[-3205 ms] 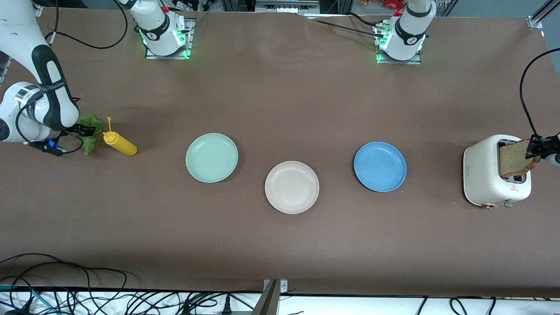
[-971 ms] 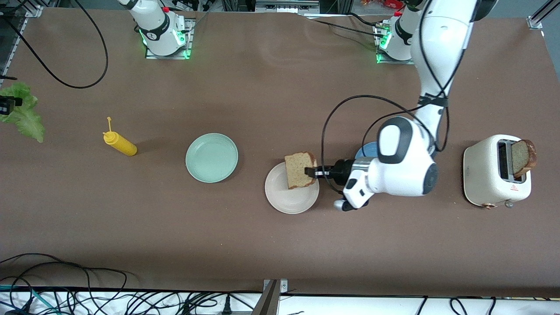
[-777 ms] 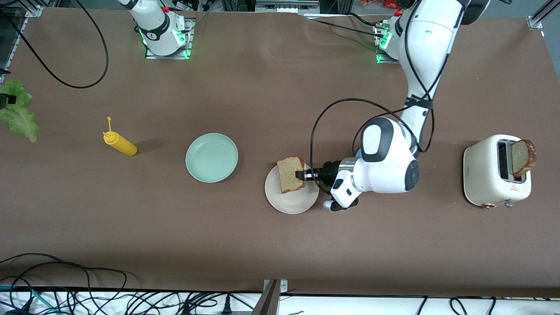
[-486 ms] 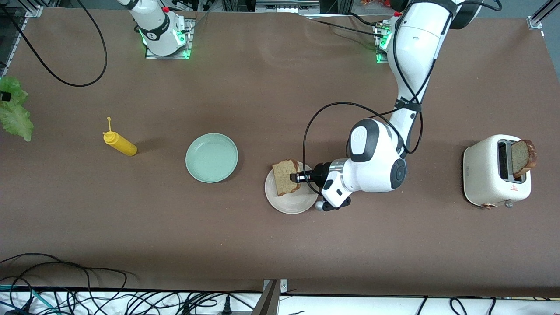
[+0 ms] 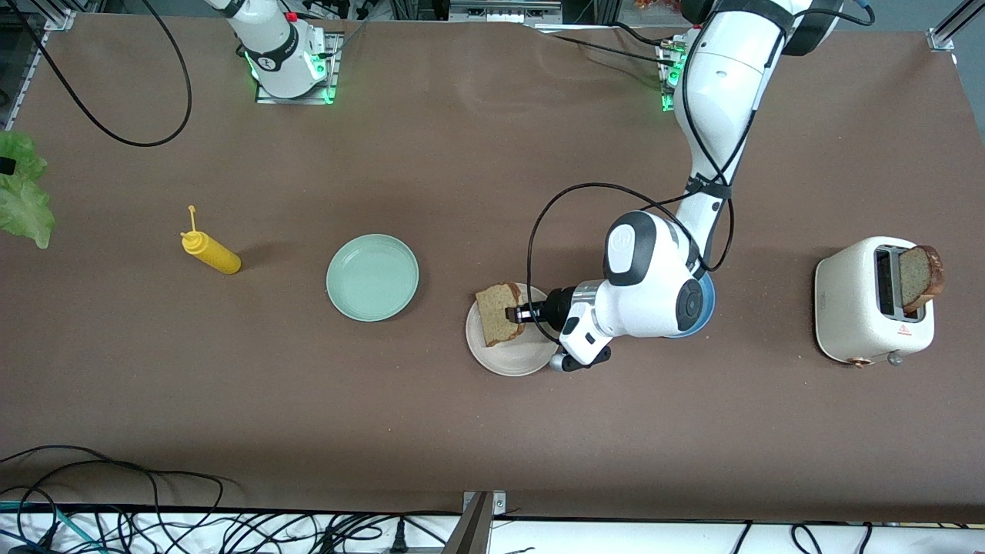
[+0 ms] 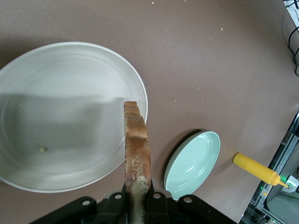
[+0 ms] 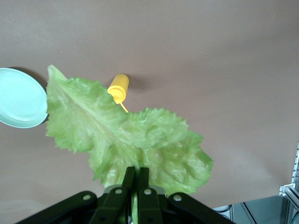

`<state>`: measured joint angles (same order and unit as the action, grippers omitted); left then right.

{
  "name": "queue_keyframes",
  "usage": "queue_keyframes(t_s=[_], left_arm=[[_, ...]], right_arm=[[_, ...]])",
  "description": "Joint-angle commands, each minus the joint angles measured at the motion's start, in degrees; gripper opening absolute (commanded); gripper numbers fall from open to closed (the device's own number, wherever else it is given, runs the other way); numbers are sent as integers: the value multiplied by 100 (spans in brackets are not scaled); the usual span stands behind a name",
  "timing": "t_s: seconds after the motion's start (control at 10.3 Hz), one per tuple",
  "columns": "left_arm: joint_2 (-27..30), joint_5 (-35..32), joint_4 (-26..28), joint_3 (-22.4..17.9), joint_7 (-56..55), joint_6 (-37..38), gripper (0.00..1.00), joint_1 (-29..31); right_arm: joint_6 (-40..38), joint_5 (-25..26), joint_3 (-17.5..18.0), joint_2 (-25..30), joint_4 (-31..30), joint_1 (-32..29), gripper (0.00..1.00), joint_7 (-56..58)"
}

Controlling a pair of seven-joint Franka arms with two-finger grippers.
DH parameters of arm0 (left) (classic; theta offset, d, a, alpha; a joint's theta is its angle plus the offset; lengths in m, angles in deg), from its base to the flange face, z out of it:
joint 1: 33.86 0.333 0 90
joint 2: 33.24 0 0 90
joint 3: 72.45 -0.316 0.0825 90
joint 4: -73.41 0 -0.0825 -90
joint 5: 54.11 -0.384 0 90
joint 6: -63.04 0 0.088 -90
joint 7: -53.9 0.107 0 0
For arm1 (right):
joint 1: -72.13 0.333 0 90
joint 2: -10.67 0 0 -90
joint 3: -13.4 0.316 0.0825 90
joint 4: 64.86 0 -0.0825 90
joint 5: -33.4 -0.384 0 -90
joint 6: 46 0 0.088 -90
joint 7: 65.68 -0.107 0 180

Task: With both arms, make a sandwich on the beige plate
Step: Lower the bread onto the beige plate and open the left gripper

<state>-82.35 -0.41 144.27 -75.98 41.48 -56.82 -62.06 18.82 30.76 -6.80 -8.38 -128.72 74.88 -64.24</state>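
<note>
No readable writing shows; the white toaster (image 5: 873, 302) near the table edge at the left arm's end bears only a small red warning triangle, and a second bread slice (image 5: 920, 277) stands in its slot. The left gripper (image 5: 514, 314) hangs over the beige plate (image 5: 514, 354), fingers pinched tight on an upright bread slice (image 5: 498, 314). The plate sits mid-table, nearer the front camera than the mint green plate (image 5: 372, 277) and blue plate (image 5: 704, 304) that flank it. The right gripper (image 7: 136, 184), at the table edge at the right arm's end, is clamped on a lettuce leaf (image 5: 23, 201) held up in the air. A yellow squeeze bottle (image 5: 209, 251) lies between leaf and green plate. Bare brown table (image 5: 492, 431) spreads wide toward the camera's edge
</note>
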Motion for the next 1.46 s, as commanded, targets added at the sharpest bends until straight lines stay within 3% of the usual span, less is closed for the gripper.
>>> queue_keyframes(t_s=[0.0,0.49,0.58,0.68,0.78,0.97,1.36], left_arm=[[-151,229,-186,-87,-76,-265,0,-159],[-239,203,-125,-95,-24,-327,0,-150],[-248,168,-107,-95,-23,-327,19,-150],[-248,168,-107,-95,-23,-327,50,-142],[-239,159,-107,-104,-6,-318,99,-133],[-230,150,-72,-139,-23,-292,100,-115],[-160,-754,-37,-148,-50,67,100,121]], right_arm=[[179,-132,-2,-37,-39,-12,0,-82],[400,-184,-2,-64,-258,-3,0,-74],[400,-176,-2,-72,-267,-3,0,-74],[409,-184,-2,-64,-293,-3,0,-74],[418,-176,-2,-64,-294,-3,0,-74],[418,-184,-2,-64,-294,-3,0,-82],[409,-184,7,-55,-294,15,0,-82]])
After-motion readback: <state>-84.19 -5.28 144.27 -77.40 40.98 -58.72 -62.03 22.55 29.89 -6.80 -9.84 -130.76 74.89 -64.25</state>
